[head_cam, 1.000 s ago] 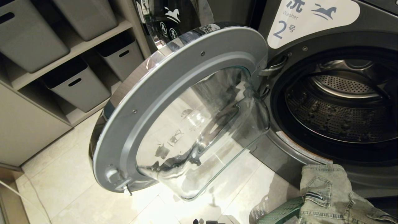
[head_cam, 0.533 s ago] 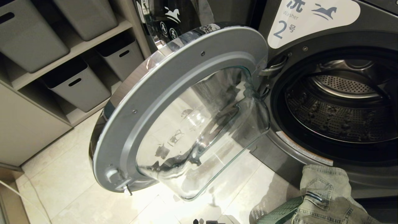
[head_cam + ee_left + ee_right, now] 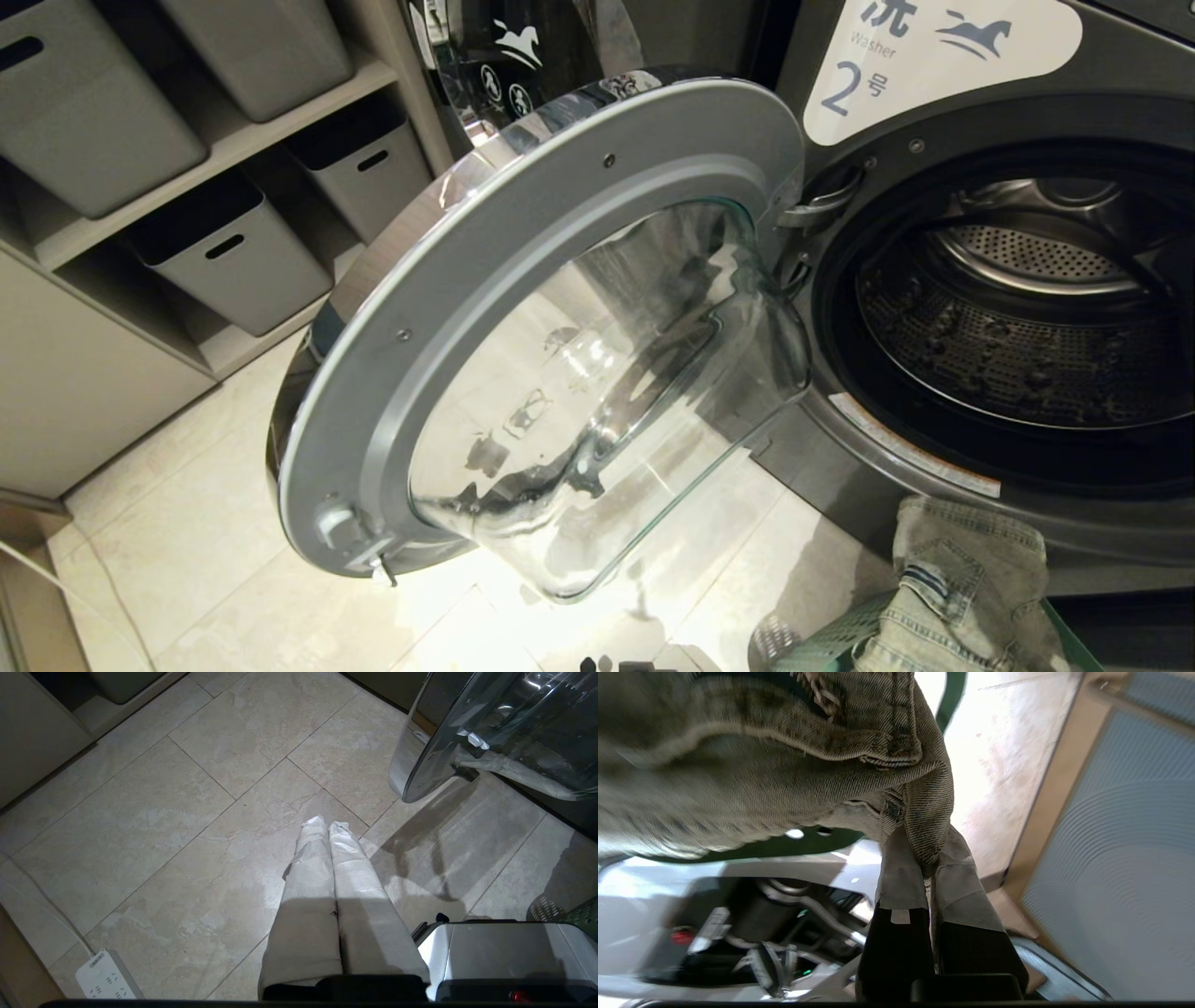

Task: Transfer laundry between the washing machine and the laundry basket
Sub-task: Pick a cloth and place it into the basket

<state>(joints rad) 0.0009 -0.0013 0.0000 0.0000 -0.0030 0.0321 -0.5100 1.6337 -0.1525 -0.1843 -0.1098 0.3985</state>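
The right gripper [image 3: 930,877] is clamped on a fold of pale denim laundry [image 3: 966,588], which hangs over the green laundry basket [image 3: 822,644] below the open washing machine [image 3: 1008,308]. The left gripper [image 3: 327,828] hangs pressed together above floor tiles.

The left claw [image 3: 329,826] had two long fingers wrapped in pale cloth tape. The right claw [image 3: 930,872] had black fingers with grey taped tips. The silver-grey body [image 3: 495,947] carried a small red light.
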